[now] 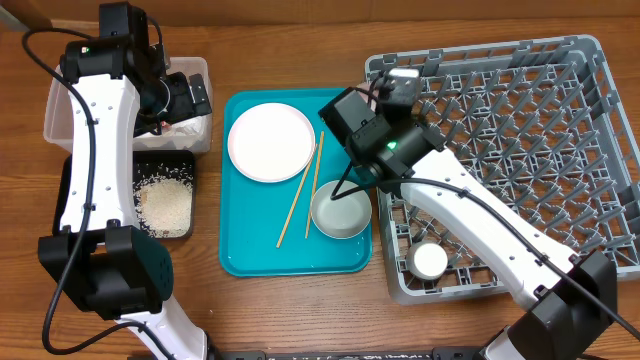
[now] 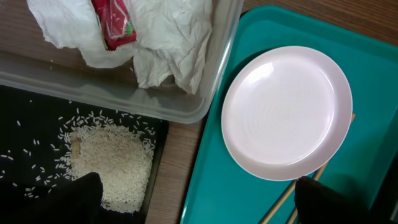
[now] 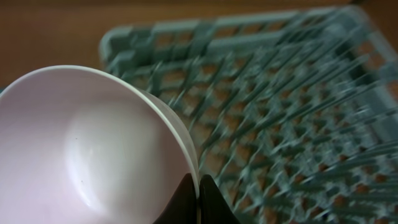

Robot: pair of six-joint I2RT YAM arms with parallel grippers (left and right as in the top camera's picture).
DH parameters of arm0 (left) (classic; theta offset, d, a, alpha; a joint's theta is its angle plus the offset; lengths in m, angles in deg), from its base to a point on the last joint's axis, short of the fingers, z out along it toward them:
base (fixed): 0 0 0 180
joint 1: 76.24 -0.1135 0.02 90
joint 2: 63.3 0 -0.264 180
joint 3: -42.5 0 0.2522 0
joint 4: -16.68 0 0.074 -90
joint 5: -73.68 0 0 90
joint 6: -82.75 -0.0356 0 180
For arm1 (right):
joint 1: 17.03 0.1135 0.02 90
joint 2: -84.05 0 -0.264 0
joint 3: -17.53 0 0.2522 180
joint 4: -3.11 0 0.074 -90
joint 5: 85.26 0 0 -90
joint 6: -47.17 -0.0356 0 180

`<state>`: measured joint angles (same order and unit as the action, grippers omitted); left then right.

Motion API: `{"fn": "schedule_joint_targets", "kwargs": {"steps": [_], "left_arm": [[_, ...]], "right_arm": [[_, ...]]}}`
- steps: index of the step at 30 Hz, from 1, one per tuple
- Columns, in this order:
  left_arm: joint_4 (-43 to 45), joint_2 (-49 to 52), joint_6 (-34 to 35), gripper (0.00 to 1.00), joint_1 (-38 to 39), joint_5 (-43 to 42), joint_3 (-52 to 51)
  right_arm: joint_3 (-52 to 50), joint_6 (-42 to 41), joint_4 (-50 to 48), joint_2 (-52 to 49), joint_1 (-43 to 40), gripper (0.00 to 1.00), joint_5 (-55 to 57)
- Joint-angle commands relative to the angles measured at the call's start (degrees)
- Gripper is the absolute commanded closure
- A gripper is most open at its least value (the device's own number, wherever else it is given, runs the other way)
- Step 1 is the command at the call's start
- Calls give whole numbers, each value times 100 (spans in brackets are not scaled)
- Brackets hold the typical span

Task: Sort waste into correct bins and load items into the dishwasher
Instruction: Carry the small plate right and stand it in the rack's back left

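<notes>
The pale bowl (image 1: pixel 338 212) is seen at the right edge of the teal tray (image 1: pixel 240 255), just beside the dish rack (image 1: pixel 520 130). It rests on the tray. A second, pinkish bowl's rim is pinched by the right gripper (image 3: pixel 198 186), jaws drawn narrow on the thin wall, one tip each side. In the right wrist view the rack is blurred behind the bowl.

Just left of the pale bowl, two chopsticks (image 1: pixel 298 200) are laid diagonally on the tray, approx. parallel. A round plate (image 1: pixel 270 141) is set flat in the tray's far-left part, its edge beside the chopsticks' upper ends. A white cup (image 1: pixel 430 261) is held in the rack's near-left corner; upright or inverted can't be told.

Left of the tray, a clear tub (image 2: pixel 155 99) is filled w/ a crumpled napkin (image 2: pixel 168 43) and a red wrapper (image 2: pixel 115 25). Next to it, a black tray (image 2: pixel 25 124) is loaded w/ a heap of rice (image 2: pixel 112 165), loose grains scattered round it.

The left gripper (image 2: pixel 202 199) is held above the tub/tray border, jaws spread wide, nothing between them. Only its dark fingers (image 2: pixel 78 199) are seen at the frame's bottom corners. Everything is placed on a wooden table (image 1: pixel 300 310).
</notes>
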<state>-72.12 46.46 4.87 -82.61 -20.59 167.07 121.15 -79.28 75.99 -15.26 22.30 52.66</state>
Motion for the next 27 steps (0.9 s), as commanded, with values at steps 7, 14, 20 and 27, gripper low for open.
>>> {"fn": "schedule_joint_targets", "kwargs": {"steps": [7,14,20,27], "left_arm": [[13,7,33,0,2,-17,127],[13,7,33,0,2,-17,127],[13,9,31,0,2,-20,127],[13,7,33,0,2,-17,127]], "right_arm": [[35,1685,-1674,-210,-422,96,2874],[35,3738,-3362,-883,-1187,96,2712],[35,4883,-4463,-1556,-1272,96,2247],[35,5169,-4684,-2243,-1272,96,2317]]}}
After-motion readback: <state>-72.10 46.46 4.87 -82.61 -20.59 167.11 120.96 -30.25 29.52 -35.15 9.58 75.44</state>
